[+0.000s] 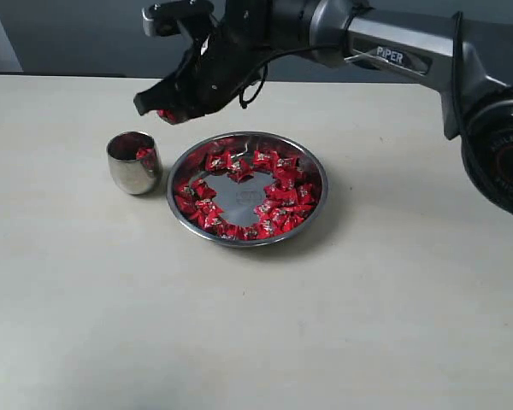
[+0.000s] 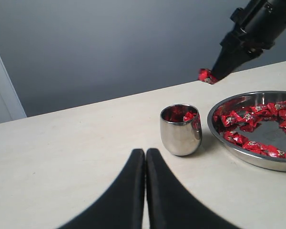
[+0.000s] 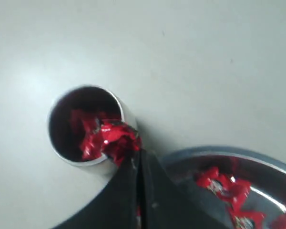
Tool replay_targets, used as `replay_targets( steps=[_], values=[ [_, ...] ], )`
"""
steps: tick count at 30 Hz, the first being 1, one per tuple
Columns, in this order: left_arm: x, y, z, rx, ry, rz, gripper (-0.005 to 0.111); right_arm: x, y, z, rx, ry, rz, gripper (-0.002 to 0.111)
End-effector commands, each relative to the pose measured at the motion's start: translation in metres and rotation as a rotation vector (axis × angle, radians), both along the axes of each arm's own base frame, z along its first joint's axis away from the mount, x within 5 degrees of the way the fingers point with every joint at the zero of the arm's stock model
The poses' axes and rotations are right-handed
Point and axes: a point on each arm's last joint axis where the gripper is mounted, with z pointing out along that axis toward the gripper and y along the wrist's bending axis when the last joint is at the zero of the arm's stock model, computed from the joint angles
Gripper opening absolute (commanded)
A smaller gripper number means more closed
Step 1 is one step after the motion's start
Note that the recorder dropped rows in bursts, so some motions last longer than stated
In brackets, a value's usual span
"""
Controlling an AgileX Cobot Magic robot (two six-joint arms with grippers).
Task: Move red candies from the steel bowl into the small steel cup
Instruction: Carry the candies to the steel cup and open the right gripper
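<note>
Left gripper (image 2: 145, 153) idling well away from small steel cup (image 2: 180, 130), jaws pressed together | I'm hovering right gripper (image 1: 165, 113) above its rim, pinching red candy (image 2: 207, 75) for dropping in.

left claw (image 2: 145, 155) closed well away from the small steel cup (image 2: 180, 131), right claw (image 2: 214, 75) pinching a red candy (image 2: 206, 75).

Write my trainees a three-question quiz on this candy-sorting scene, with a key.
1. True or false: the cup is empty.
2. What does the right pincer grip? A) nothing B) one candy C) the cup
3. Fill in: most candies lie in the ____.
Key: 1 false, red candy lies inside; 2 B; 3 bowl.
</note>
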Motion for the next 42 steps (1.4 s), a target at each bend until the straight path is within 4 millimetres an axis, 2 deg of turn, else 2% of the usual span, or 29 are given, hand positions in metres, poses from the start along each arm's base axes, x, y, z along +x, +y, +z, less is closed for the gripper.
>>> replay_targets(
  steps=[1, 8, 12, 19, 26, 28, 31, 37, 42],
  values=[
    [0.000, 0.000, -0.001, -0.008, -0.004, 0.000, 0.002, -0.003, 0.021, 0.009, 0.143, -0.094, 0.011, -0.001],
    [0.000, 0.000, -0.001, -0.008, -0.004, 0.000, 0.002, -0.002, 0.031, -0.022, 0.135, -0.049, 0.011, -0.001],
    [0.000, 0.000, -0.001, -0.008, -0.006, 0.000, 0.002, -0.001, 0.032, -0.033, 0.130, -0.029, 0.008, -0.001],
    [0.000, 0.000, -0.001, -0.008, -0.006, 0.000, 0.002, -0.001, 0.032, -0.033, 0.117, -0.046, 0.034, 0.000],
    [0.000, 0.000, -0.001, -0.008, -0.006, 0.000, 0.002, -0.002, 0.032, -0.033, 0.111, -0.036, 0.039, 0.027],
    [0.000, 0.000, -0.001, -0.008, -0.006, 0.000, 0.002, -0.002, 0.032, -0.033, 0.111, -0.036, 0.039, 0.032],
    [0.000, 0.000, -0.001, -0.008, -0.006, 0.000, 0.002, -0.005, 0.030, -0.029, 0.086, -0.029, 0.061, 0.033],
    [0.000, 0.000, -0.001, -0.008, -0.006, 0.000, 0.002, -0.015, 0.010, -0.015, -0.149, 0.012, 0.103, 0.033],
    [0.000, 0.000, -0.001, -0.008, -0.006, 0.000, 0.002, -0.022, -0.002, -0.026, -0.296, 0.114, 0.107, 0.033]
  ],
)
